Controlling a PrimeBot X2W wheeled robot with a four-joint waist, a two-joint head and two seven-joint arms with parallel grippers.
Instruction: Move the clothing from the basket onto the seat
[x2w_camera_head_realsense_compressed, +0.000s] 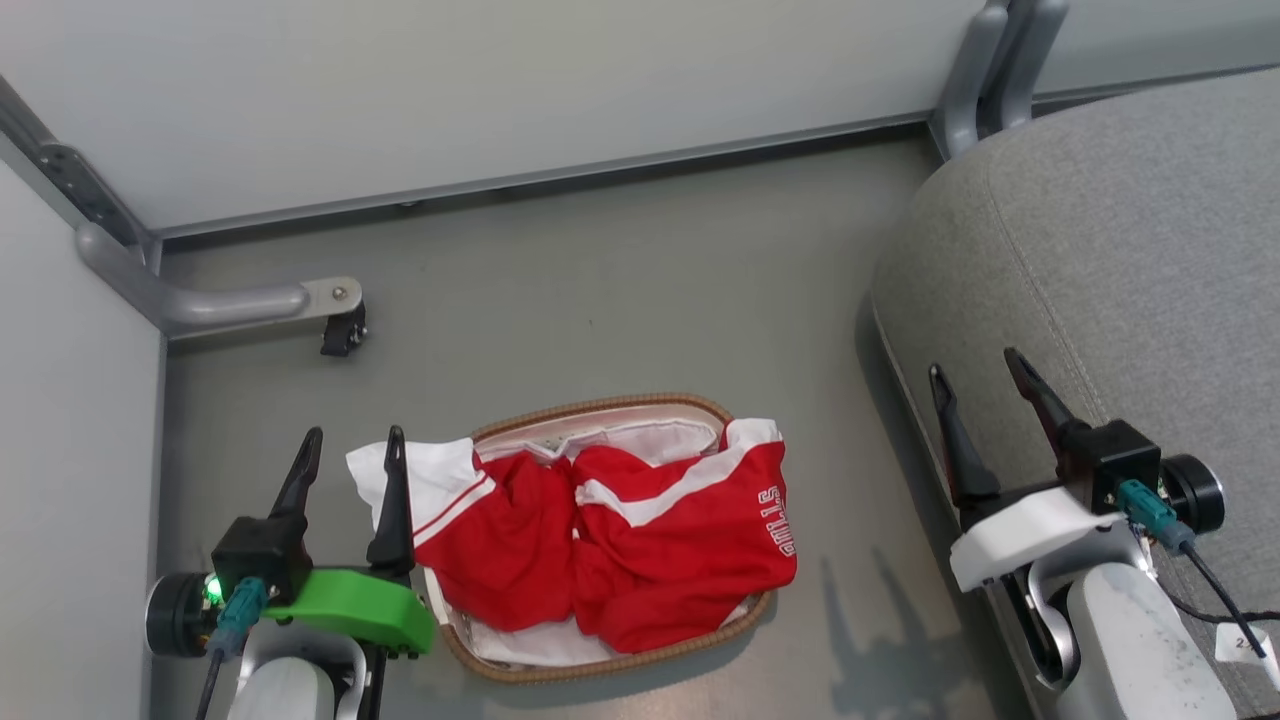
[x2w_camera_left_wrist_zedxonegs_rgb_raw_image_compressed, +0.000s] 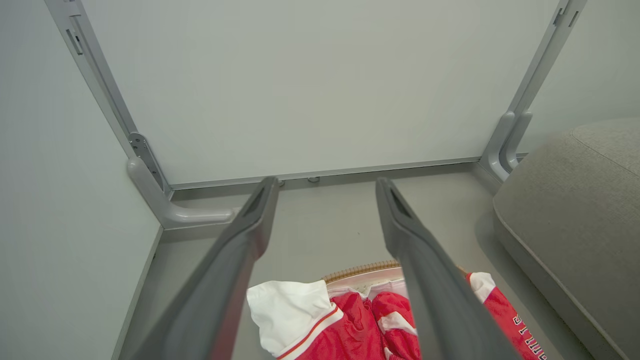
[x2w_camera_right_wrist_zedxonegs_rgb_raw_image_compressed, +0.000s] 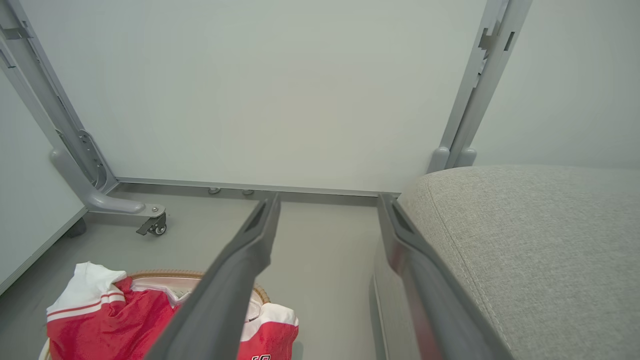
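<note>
I found nothing done: the clothing (x2w_camera_head_realsense_compressed: 620, 540) lay in the basket (x2w_camera_head_realsense_compressed: 600, 405), none on the seat (x2w_camera_head_realsense_compressed: 1130, 250), left gripper (x2w_camera_head_realsense_compressed: 355, 432) and right gripper (x2w_camera_head_realsense_compressed: 972, 360) wide, empty.

staged test bay, lab-like, dressed as home corner. blank pale partition panels (x2w_camera_head_realsense_compressed: 450, 90) on grey metal posts (x2w_camera_head_realsense_compressed: 985, 70) wall it in. one foot (x2w_camera_head_realsense_compressed: 230, 300) carries caster (x2w_camera_head_realsense_compressed: 343, 333): movable screens, not built walls. plain grey floor (x2w_camera_head_realsense_compressed: 600, 290). home props: grey upholstered seat (x2w_camera_head_realsense_compressed: 1130, 250) at right, woven-rimmed basket (x2w_camera_head_realsense_compressed: 600, 408) on floor, red-and-white clothing (x2w_camera_head_realsense_compressed: 620, 540) heaped in it.
</note>
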